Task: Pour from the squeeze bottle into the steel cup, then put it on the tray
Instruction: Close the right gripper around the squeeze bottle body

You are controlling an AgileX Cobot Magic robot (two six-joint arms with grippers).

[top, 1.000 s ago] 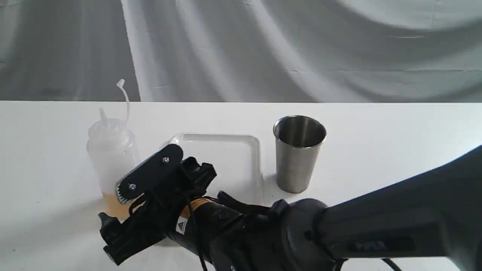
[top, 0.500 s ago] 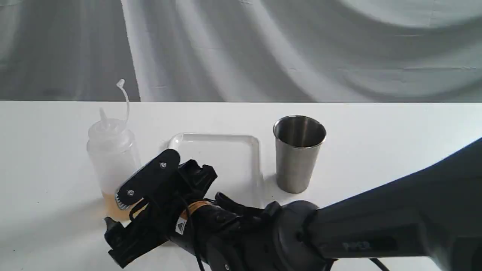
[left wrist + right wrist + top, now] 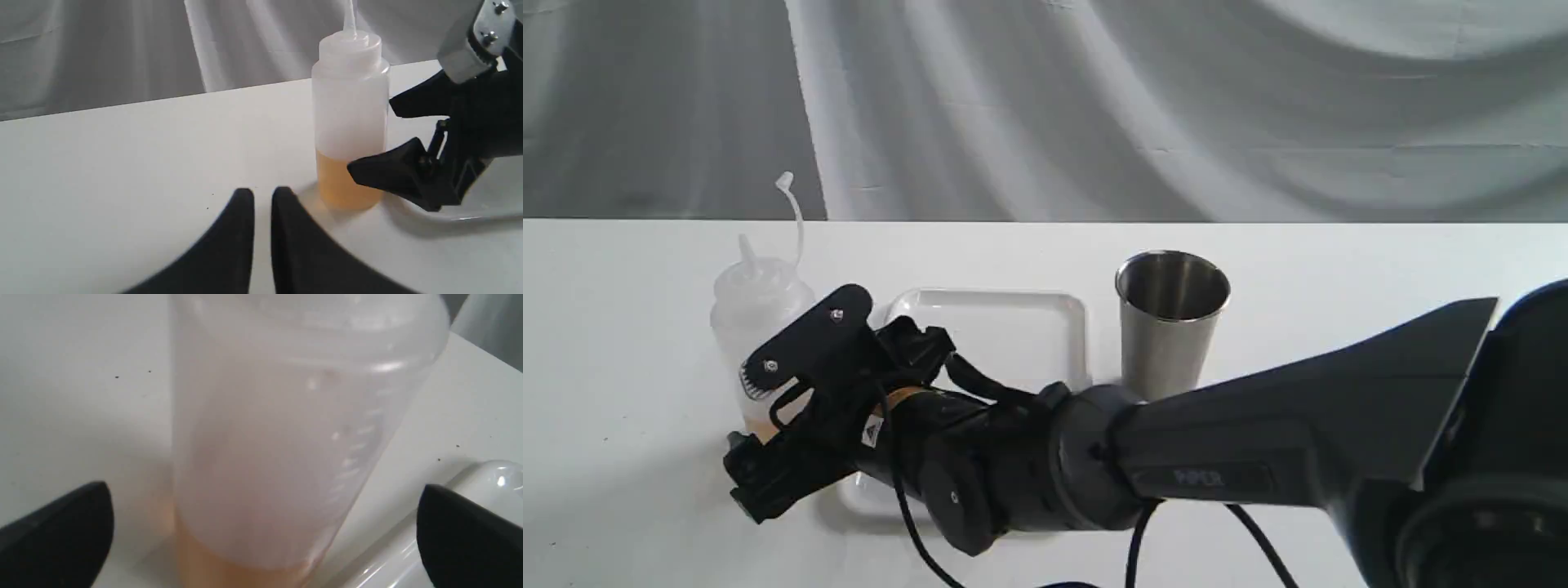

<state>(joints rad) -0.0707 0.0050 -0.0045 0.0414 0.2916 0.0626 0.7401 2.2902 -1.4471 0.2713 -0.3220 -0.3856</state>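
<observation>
On the left of the white surface (image 3: 1339,269), the translucent whitish plastic squeeze bottle (image 3: 743,318) (image 3: 349,114) (image 3: 278,437) stands upright with amber liquid low inside, just beside the left rim of the flat glossy white tray (image 3: 988,296) (image 3: 482,473). The right hand (image 3: 752,437) (image 3: 374,136) (image 3: 261,539) reaches across the tray with its jaws spread wide, one black finger on either side of the bottle's lower body. Clear gaps show on both sides, so it grips nothing. The left hand (image 3: 263,192) is held up away from the bottle, its fingers nearly together and empty. The brushed steel cup (image 3: 1172,343) stands just off the tray's right edge. Bare surface lies open left of the bottle, behind it, and right of the cup.
</observation>
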